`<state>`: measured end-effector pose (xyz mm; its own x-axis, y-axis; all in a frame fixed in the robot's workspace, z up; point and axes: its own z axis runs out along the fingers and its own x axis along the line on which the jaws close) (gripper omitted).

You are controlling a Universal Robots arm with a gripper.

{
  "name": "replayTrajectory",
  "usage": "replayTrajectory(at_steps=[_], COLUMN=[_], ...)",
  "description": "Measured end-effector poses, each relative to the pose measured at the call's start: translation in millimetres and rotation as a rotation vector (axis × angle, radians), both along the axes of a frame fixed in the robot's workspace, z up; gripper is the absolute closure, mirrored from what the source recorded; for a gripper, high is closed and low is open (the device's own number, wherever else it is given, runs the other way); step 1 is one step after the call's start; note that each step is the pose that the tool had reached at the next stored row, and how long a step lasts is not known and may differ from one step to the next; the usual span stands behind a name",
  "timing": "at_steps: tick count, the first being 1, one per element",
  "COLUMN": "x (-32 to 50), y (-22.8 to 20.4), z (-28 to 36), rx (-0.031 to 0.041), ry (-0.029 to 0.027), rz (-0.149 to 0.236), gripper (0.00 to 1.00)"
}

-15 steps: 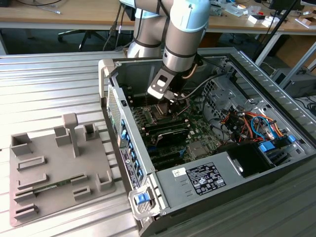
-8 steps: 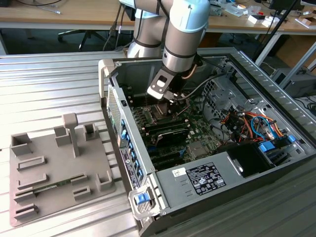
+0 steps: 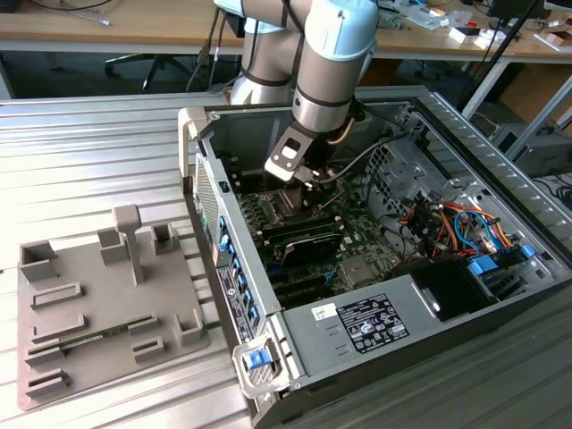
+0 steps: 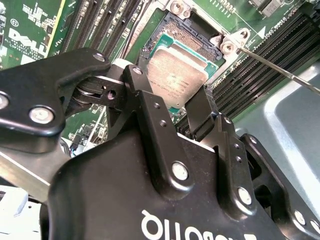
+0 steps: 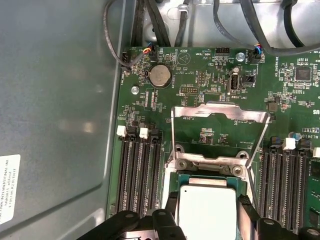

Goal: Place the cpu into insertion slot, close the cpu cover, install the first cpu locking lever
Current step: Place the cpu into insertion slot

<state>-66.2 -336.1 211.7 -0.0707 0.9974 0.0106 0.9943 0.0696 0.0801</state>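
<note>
End effector [image 4: 167,87], black and two-fingered, on a pale blue and silver robot arm reaching down into an open computer case [image 3: 223,223]. Its fingers [image 4: 142,95] are clamped on two opposite edges of the cpu [image 4: 177,70], a small square chip with its silvery top face up. The cpu sits over the insertion slot [image 4: 186,26], and a strip of the slot's dark pin field shows past one edge of the chip. The chip is not seated yet. The cpu cover [image 5: 220,111], a silvery frame with a square cut-out, is swung open on its hinge, away from the slot. A thin metal lever [image 4: 280,70] stands free beside the slot. Black memory slots [image 5: 140,175] flank the slot on both sides of the green motherboard [image 5: 200,80]. The case lies on its side on a ribbed metal desk [image 3: 89,152]. A grey fixture tray [image 3: 89,304] rests towards the desk's edge on the exterior view's left.
</note>
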Motion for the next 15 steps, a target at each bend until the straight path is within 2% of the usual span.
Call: replayTrajectory(at_steps=[2, 9, 15], x=[-0.8, -3.6, -3.7], y=[-0.1, 0.0, 0.0], z=[-1.9, -5.4, -9.9], rx=[-0.0009, -0.0016, -0.0016], ry=[0.0001, 0.0, 0.0001], rz=[-0.012, -0.014, -0.031], gripper=[0.45, 0.45, 0.45])
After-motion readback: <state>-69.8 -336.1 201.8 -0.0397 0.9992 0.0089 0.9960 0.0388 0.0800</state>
